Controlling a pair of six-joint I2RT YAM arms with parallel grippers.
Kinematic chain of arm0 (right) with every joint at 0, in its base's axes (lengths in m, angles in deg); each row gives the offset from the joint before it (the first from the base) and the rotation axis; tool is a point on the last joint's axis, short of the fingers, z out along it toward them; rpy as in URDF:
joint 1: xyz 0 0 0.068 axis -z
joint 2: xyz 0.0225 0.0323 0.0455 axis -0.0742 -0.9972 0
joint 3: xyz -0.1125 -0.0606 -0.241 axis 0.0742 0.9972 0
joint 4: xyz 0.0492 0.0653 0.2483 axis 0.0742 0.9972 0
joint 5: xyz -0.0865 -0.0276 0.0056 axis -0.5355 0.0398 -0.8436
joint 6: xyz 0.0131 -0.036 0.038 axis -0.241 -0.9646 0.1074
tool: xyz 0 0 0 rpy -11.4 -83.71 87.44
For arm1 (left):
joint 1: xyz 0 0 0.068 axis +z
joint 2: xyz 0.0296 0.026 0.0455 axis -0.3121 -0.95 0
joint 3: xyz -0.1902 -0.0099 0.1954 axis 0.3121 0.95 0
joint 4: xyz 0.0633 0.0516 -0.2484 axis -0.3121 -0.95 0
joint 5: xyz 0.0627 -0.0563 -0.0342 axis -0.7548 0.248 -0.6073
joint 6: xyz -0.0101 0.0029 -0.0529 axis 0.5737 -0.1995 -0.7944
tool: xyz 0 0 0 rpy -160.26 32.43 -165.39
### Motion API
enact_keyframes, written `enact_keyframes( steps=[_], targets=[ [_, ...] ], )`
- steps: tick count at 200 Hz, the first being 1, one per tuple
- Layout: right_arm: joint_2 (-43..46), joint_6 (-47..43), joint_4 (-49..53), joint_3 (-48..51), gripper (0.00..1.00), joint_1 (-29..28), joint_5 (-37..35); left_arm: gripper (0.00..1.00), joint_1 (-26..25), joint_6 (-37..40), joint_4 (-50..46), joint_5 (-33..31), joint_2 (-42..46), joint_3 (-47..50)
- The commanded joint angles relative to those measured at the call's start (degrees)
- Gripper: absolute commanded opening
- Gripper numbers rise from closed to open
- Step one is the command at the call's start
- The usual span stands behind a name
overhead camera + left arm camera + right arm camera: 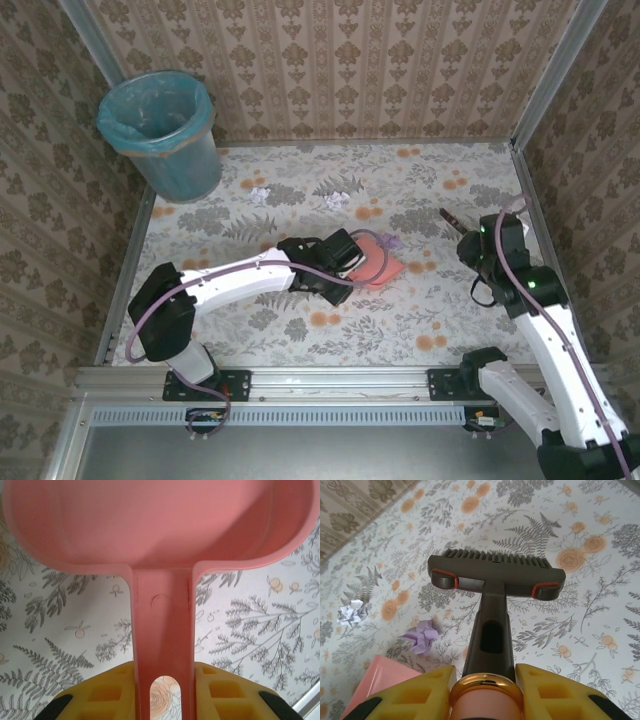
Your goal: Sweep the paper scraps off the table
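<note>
A lilac paper scrap lies on the flowered table, just beyond the far right corner of a pink dustpan. My left gripper is shut on the dustpan's handle, yellow fingers on both sides. Two white paper scraps lie further back; one white scrap appears in the right wrist view. My right gripper is shut on the handle of a dark brush, right of the lilac scrap, bristles pointing away.
A teal-lined bin stands at the back left corner. Brown patterned walls enclose the table on three sides. The dustpan's corner shows at the lower left of the right wrist view.
</note>
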Motion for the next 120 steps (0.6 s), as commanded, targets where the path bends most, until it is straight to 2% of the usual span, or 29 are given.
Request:
enact_keyframes(
  steps=[1, 32, 60, 94, 120],
  targets=[
    [-3.3, 1.2, -5.2, -0.9, 0.0, -0.7, 0.2, 0.0, -0.3, 1.7, -4.5, -1.6, 0.1, -2.4],
    [-9.1, 0.5, -8.6, -1.4, 0.0, -4.1, -0.2, 0.0, -0.4, 0.9, -7.1, -5.7, -1.8, -3.8],
    [-15.5, -1.1, -8.8, -4.0, 0.0, -6.8, 0.1, 0.0, -0.4, 0.8, -8.3, -5.7, -4.8, -4.8],
    [-20.4, -3.7, -6.8, -7.3, 0.0, -14.0, -7.1, 0.0, 0.2, 0.6, -7.9, -5.3, -6.6, -5.2],
    [-21.9, -5.0, -5.5, -7.8, 0.0, -17.0, -8.3, 0.0, 1.7, 0.1, -6.4, -4.0, -7.2, -4.7]
  ],
)
